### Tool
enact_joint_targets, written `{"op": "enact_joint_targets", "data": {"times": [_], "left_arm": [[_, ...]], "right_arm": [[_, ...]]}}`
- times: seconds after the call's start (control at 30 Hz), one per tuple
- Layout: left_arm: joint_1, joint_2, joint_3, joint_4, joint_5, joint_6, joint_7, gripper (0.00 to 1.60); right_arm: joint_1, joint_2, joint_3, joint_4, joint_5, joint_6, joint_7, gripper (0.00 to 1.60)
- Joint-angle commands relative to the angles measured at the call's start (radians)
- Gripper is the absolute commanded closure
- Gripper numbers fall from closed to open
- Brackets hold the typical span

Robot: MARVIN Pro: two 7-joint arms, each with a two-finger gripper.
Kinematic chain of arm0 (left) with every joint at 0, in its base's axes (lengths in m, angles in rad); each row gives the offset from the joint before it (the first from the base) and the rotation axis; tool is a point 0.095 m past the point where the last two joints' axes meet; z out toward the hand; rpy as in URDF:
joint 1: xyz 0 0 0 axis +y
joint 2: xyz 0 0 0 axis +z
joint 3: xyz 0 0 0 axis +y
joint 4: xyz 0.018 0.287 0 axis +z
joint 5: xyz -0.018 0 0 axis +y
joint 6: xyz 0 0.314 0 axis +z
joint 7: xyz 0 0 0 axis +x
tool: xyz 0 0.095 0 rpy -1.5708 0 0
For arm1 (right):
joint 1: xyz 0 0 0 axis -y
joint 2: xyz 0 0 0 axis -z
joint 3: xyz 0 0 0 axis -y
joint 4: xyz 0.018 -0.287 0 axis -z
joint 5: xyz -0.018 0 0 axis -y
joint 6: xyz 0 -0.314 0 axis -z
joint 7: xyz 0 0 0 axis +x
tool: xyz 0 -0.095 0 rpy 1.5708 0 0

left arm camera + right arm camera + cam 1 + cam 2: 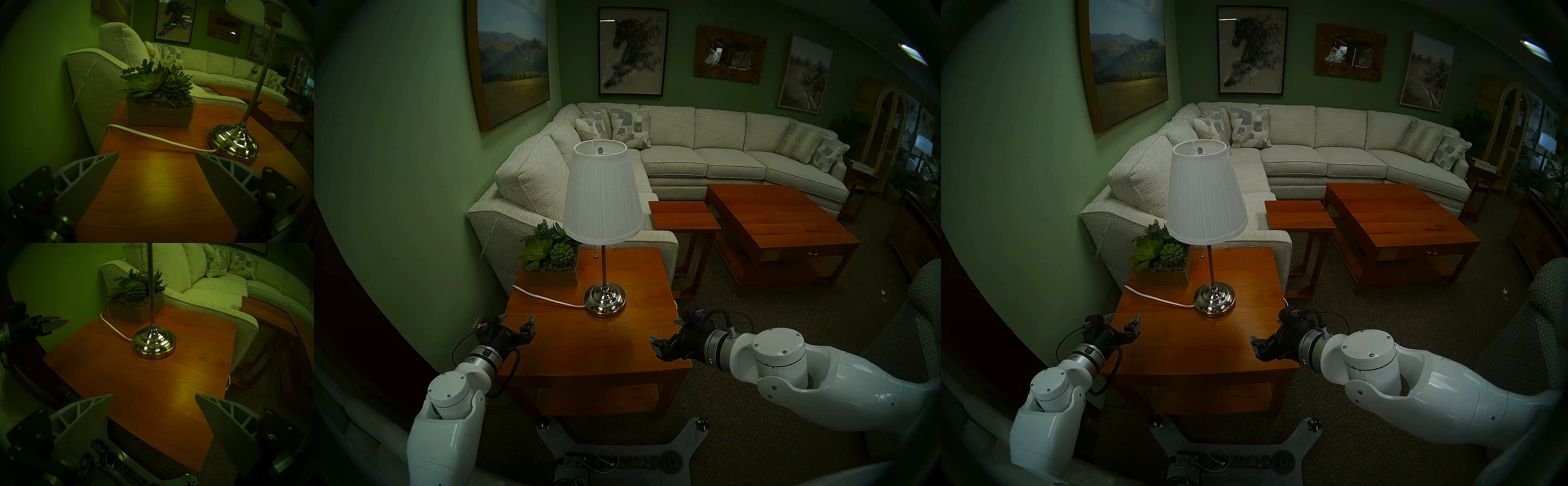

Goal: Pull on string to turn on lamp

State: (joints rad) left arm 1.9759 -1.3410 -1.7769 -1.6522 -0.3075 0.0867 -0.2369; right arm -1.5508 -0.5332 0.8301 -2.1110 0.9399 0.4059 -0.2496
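The lamp (602, 193) stands on the wooden end table (602, 353), with a white pleated shade, a chrome pole and a domed chrome base (604, 300). The shade does not glow. The string (595, 257), a thin bead chain ending in a small ball, hangs just left of the pole below the shade. It also shows in the left wrist view (254, 70) and the right wrist view (143, 275). My left gripper (516, 319) is open and empty at the table's near left edge. My right gripper (666, 331) is open and empty at the near right edge. Both are well below the string.
A glass planter of succulents (551, 264) sits at the table's back left, close to the string. A thick white power cord (548, 298) runs from the lamp base to the left edge. A cream sofa (531, 183) stands behind, and a small side table (683, 213) to the right.
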Motion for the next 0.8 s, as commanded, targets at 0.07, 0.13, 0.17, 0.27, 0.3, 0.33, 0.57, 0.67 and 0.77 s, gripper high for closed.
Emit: {"op": "enact_joint_targets", "data": {"times": [0.07,0.13,0.17,0.27,0.3,0.33,0.57,0.67,0.77], "left_arm": [[-0.016,0.011,0.016,-0.067,0.011,-0.021,-0.016,0.00],[-0.028,0.012,0.023,-0.074,0.015,-0.024,-0.016,0.00],[-0.029,0.012,0.024,-0.076,0.016,-0.022,-0.015,0.00],[-0.042,0.011,0.032,-0.084,0.017,-0.019,-0.016,0.00],[-0.050,0.011,0.042,-0.079,0.024,-0.020,-0.015,0.00],[-0.054,0.009,0.047,-0.077,0.027,-0.019,-0.012,0.00],[-0.084,0.010,0.078,-0.070,0.040,-0.028,-0.022,0.00],[-0.118,0.002,0.094,-0.060,0.049,-0.028,-0.013,0.00],[-0.148,0.000,0.106,-0.045,0.055,-0.031,-0.003,0.00]], "right_arm": [[0.013,0.000,0.013,-0.017,0.001,-0.005,-0.001,0.00],[0.014,0.000,0.013,-0.017,0.001,-0.005,-0.001,0.00],[0.014,0.000,0.013,-0.017,0.001,-0.005,-0.001,0.00],[0.014,0.000,0.012,-0.017,0.001,-0.005,-0.001,0.00],[0.014,0.000,0.012,-0.017,0.001,-0.005,-0.001,0.00],[0.014,0.000,0.012,-0.017,0.001,-0.005,-0.001,0.00],[0.014,0.000,0.012,-0.017,0.001,-0.005,-0.001,0.00],[0.014,0.000,0.011,-0.016,0.001,-0.005,0.000,0.00],[0.015,-0.001,0.011,-0.016,0.000,-0.006,0.000,0.00]]}}
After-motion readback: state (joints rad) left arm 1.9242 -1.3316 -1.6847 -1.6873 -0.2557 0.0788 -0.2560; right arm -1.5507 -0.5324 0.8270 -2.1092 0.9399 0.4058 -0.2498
